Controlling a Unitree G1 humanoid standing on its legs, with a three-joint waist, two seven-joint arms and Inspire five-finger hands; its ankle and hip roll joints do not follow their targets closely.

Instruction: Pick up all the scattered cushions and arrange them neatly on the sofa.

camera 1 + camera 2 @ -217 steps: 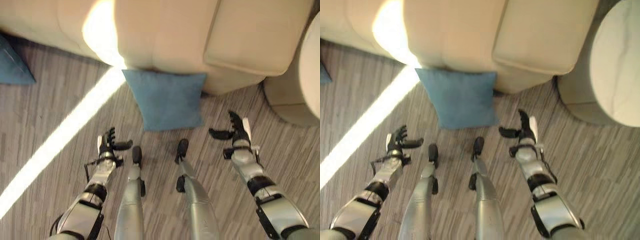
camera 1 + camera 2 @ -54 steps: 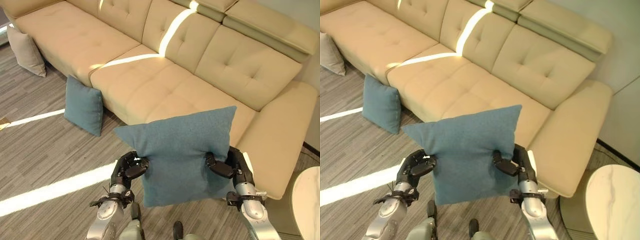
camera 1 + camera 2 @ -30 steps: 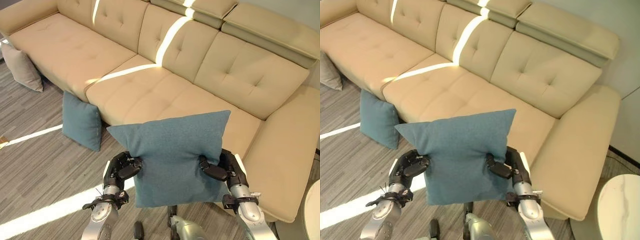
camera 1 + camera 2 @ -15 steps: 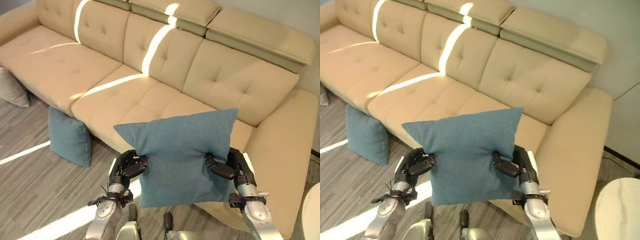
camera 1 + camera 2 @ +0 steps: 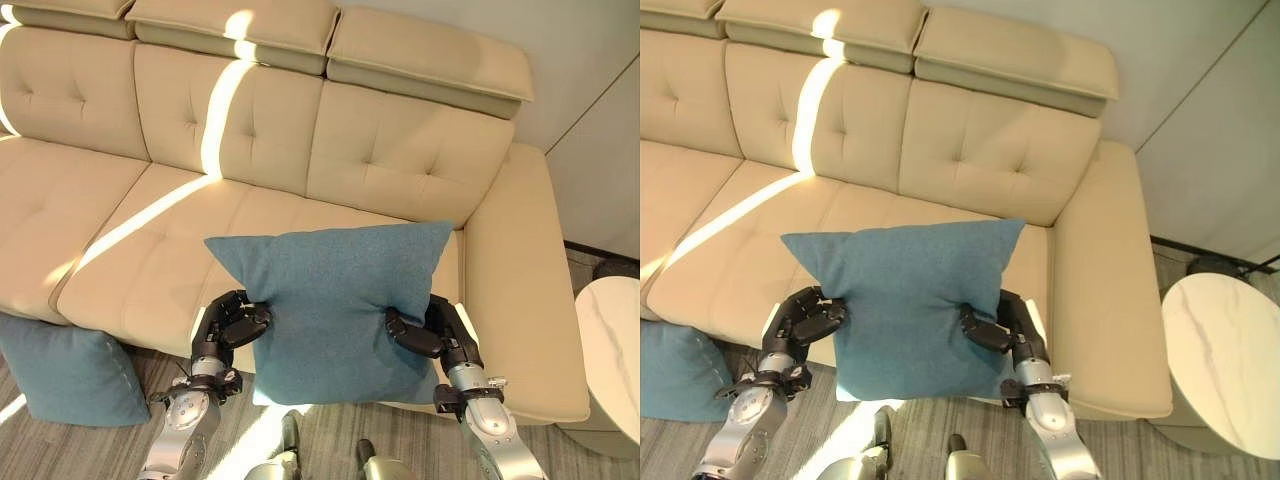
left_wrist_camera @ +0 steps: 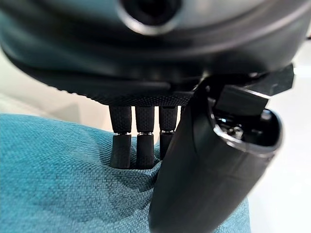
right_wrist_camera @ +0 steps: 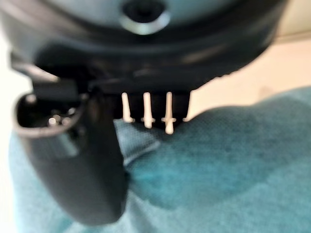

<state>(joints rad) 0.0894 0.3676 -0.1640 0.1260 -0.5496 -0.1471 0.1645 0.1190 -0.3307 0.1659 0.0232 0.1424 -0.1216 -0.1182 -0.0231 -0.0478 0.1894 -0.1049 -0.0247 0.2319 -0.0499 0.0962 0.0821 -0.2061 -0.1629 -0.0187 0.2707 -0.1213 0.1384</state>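
Note:
I hold a teal cushion point(image 5: 330, 300) upright in the air before the beige sofa point(image 5: 330, 150), over the front edge of its right seat. My left hand point(image 5: 228, 328) pinches the cushion's left edge and my right hand point(image 5: 428, 334) pinches its right edge. The left wrist view shows the fingers point(image 6: 136, 141) and thumb pressed into the teal cloth point(image 6: 53, 179). In the right wrist view the thumb point(image 7: 92, 165) is clamped on the cloth point(image 7: 218, 165) too. A second teal cushion point(image 5: 65, 368) leans against the sofa's front on the floor at lower left.
The sofa's seats point(image 5: 130, 250) and backrests point(image 5: 395, 150) are bare, with a stripe of sunlight across them. A round white marble side table point(image 5: 1220, 350) stands right of the sofa's armrest point(image 5: 530, 300). Grey striped carpet point(image 5: 90, 450) lies below.
The view has shifted right along the sofa. The held cushion stays between both hands, now before the right-hand seat, and the floor cushion sits farther left.

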